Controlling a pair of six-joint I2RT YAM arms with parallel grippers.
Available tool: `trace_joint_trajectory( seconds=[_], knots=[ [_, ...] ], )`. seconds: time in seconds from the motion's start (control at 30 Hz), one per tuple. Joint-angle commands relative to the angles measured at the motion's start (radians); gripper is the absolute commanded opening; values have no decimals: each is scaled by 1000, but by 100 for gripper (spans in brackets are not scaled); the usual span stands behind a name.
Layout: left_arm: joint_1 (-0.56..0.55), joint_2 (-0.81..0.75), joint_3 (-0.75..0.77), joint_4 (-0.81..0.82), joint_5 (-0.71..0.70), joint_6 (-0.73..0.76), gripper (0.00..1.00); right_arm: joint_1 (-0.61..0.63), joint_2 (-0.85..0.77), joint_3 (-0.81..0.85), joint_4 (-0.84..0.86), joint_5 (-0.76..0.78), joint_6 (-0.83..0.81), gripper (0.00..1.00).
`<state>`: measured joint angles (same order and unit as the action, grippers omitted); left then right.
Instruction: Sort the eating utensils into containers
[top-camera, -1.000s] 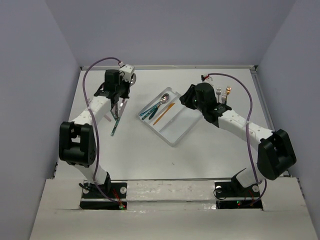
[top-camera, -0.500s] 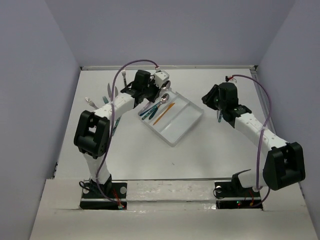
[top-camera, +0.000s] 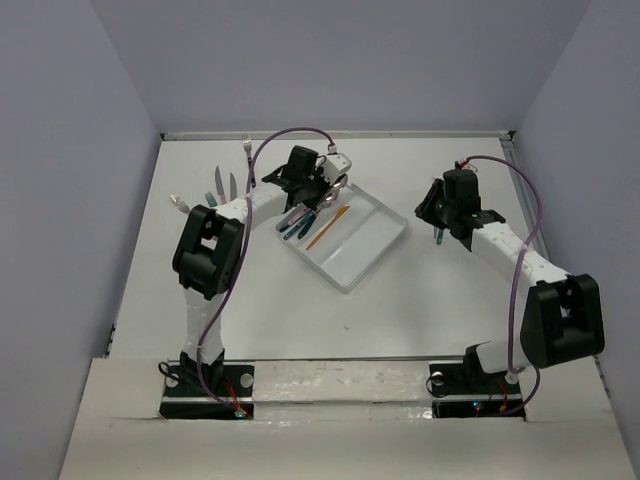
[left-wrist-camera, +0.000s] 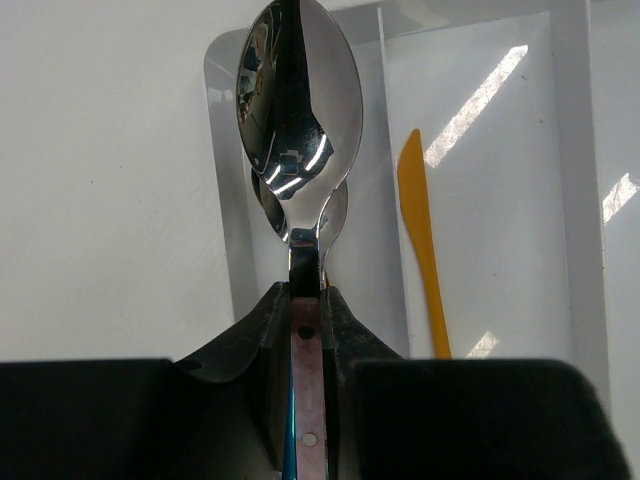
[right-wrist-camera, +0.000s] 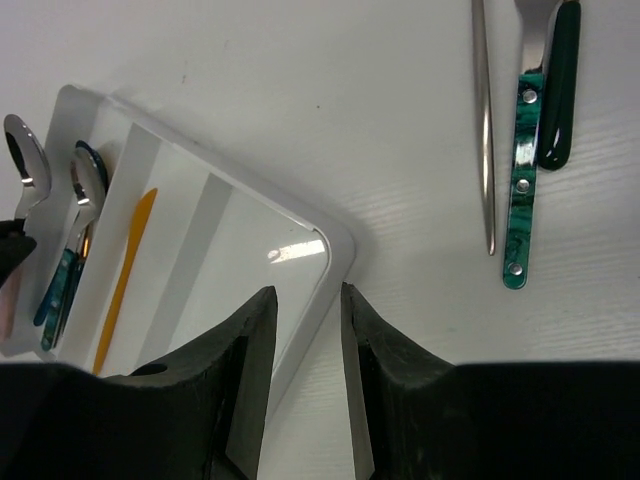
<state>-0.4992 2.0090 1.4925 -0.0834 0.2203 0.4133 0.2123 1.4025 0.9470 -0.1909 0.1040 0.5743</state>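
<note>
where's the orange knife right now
The orange knife lies in the middle compartment of the tray, centre-left in the top view, beside the compartment of spoons over which the left end effector holds a pink-handled spoon.

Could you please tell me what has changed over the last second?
The left gripper, shut on a pink-handled spoon, carried it from the table's left side rightward to above the tray, over the compartment already holding spoons. The right gripper, empty, drew back from the tray to the right. The tray and its orange knife stayed put.
</note>
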Motion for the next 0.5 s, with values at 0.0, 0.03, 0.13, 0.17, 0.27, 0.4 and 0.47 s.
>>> trace_joint_trajectory(
  seconds=[0.0, 0.03, 0.13, 0.17, 0.27, 0.4, 0.47],
  knots=[
    [-2, -4, 40, -4, -39, 18, 10, -72, 29, 1, -16, -9, -22, 38],
    [-2, -3, 38, -7, -45, 18, 14, -88, 35, 6, -18, -10, -31, 38],
    [-2, 0, 28, -12, -64, 16, 27, -125, 68, 50, -41, 14, -60, 39],
    [-2, -1, 28, -16, -67, 16, 35, -140, 82, 67, -48, 26, -86, 39],
    [-2, -7, 34, -38, -67, 12, 44, -165, 157, 159, -99, 69, -132, 39],
    [-2, -38, 37, -46, -91, 16, 48, -191, 275, 263, -148, 112, -169, 40],
    [-2, -50, 40, -53, -101, 19, 48, -218, 309, 306, -153, 125, -185, 40]
  ],
)
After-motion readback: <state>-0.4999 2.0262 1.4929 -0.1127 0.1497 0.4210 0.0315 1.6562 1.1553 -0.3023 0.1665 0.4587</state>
